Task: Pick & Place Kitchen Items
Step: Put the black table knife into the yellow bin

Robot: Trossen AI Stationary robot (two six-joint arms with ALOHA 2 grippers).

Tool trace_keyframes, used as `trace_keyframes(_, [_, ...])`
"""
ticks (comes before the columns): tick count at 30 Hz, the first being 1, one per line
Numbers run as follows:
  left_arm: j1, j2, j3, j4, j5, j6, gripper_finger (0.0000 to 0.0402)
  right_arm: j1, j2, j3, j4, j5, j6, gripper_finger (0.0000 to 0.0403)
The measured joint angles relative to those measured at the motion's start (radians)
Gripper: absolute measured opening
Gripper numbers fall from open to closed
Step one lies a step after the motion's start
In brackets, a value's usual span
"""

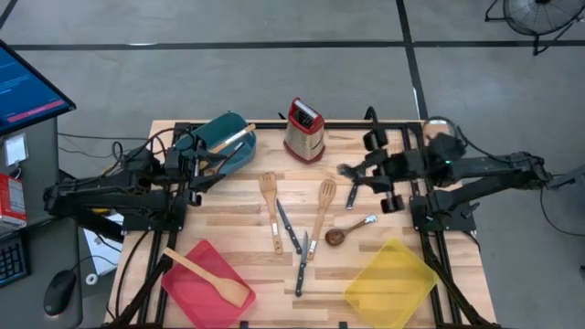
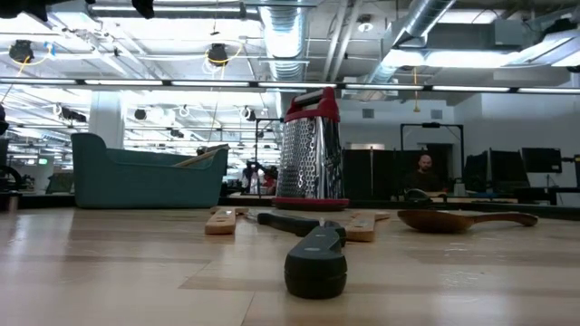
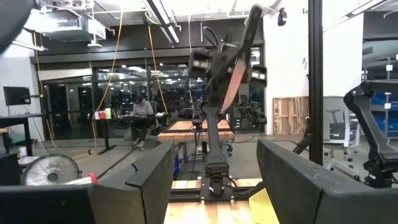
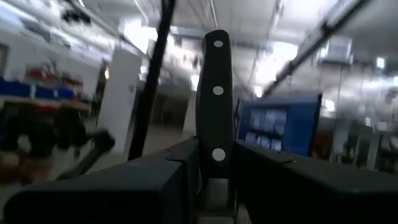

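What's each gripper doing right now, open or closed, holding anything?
Left gripper: open, empty, by the teal bin.
Right gripper: shut on a black-handled knife, raised above the table's right side.

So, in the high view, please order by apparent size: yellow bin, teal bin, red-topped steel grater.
1. Yellow plastic bin, largest.
2. Teal plastic bin, partly hidden by the left arm, so less sure.
3. Red-topped steel box grater, smallest.

in the high view, the grater (image 1: 304, 131) stands top centre, one bin (image 1: 225, 142) to its left, two bins (image 1: 208, 281) (image 1: 391, 283) at the bottom, utensils (image 1: 294, 228) between; my right gripper (image 1: 351, 171) holds a knife (image 4: 214, 124) right of centre.
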Motion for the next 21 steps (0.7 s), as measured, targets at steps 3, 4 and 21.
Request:
trace_keyframes(3, [0.0, 0.0, 0.0, 0.0, 0.001, 0.0, 0.0211, 0.001, 0.002, 0.001, -0.174, -0.001, 0.032, 0.0087])
trace_keyframes(4, [0.0, 0.0, 0.0, 0.0, 0.001, 0.0, 0.0211, 0.001, 0.003, 0.0, -0.239, -0.005, 0.054, 0.0087])
trace_keyframes(21, [0.0, 0.0, 0.0, 0.0, 0.001, 0.003, 0.0211, 0.262, 0.002, 0.0, -0.763, -0.031, 0.641, 0.0087])
